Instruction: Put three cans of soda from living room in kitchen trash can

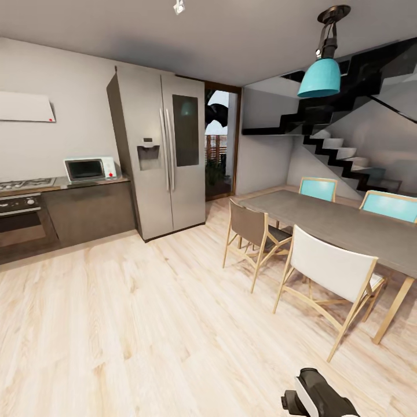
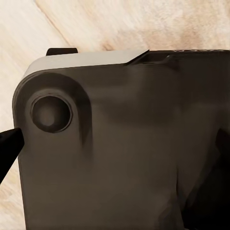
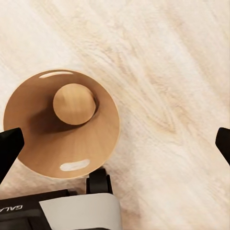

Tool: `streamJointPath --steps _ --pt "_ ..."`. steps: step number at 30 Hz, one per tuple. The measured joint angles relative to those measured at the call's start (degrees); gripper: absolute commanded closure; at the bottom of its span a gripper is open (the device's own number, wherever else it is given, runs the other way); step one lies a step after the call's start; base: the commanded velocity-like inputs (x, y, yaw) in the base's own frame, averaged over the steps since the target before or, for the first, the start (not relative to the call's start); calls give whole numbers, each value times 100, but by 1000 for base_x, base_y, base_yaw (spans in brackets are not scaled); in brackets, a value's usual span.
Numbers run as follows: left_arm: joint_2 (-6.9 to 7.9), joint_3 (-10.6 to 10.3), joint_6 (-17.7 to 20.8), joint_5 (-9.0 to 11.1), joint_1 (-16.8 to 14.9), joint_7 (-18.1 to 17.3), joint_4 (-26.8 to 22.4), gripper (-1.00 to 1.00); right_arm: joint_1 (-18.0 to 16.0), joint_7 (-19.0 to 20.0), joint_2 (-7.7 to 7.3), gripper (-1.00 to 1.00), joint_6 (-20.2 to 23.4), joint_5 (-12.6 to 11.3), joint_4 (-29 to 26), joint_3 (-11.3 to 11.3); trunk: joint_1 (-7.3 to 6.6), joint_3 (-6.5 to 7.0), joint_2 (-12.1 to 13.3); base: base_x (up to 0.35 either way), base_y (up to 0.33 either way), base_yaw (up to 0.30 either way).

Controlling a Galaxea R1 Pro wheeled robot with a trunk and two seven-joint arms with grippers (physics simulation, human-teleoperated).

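The tash can (image 3: 61, 143) stands on the pale plank floor, seen from above in the right wrist view: a round bucket with a glossy brown inside and a bare round bottom. My right gripper (image 3: 116, 146) hangs open above it, one fingertip (image 3: 9, 148) over its rim and the other (image 3: 223, 143) over bare floor. My left gripper (image 2: 115, 153) is open too, pointing at a dark grey part of my own body (image 2: 115, 143). The cans of soda are out of view. The head view looks across the kitchen.
A steel fridge (image 1: 159, 150) stands against the far wall, with dark cabinets (image 1: 87, 211), an oven (image 1: 20, 223) and a microwave (image 1: 90, 168) to its left. A dining table (image 1: 341, 226) with chairs (image 1: 333, 275) fills the right. Wide floor (image 1: 145, 324) lies ahead. Part of my right arm (image 1: 315, 397) shows low.
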Motion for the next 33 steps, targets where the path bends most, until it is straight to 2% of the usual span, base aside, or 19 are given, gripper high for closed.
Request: streamJointPath --steps 8,12,14,15,16,21,22,25,29,33 --pt "0 3 15 2 -3 -24 -8 -100 0 0 9 -100 -20 5 40 23 175 -143 -319 0 0 0" --pt "8 24 138 33 -131 -125 -210 -100 0 -2 16 -100 -26 6 58 42 263 -215 -480 0 0 0" --pt "11 30 418 106 -276 -162 -442 -100 0 -1 18 -100 -26 6 77 47 307 -250 -560 0 0 0" --pt "10 33 741 171 -384 -177 -738 -100 0 0 23 -100 -28 6 89 48 329 -268 -600 0 0 0" --pt "8 34 1193 241 -492 -187 -1167 -100 0 -2 28 -100 -28 7 100 53 351 -286 -640 0 0 0" --pt "12 37 2521 372 -593 -201 -2616 -100 0 0 33 -100 -29 12 113 58 460 -376 -841 0 0 0" --pt "14 40 3034 401 -615 -205 -3201 -100 0 0 37 -100 -30 13 115 59 482 -393 -881 0 0 0" --pt "12 35 3769 431 -632 -212 -4140 -100 0 0 42 -100 -30 14 117 60 548 -448 -1001 0 0 0" --pt "-2 14 4194 444 -645 -207 -4738 -100 0 0 31 -100 -31 16 119 60 636 -520 -1162 0 0 0" --pt "-1 4 4314 447 -649 -205 -4905 -100 0 0 17 -100 -30 15 119 61 724 -592 -1322 0 0 0"
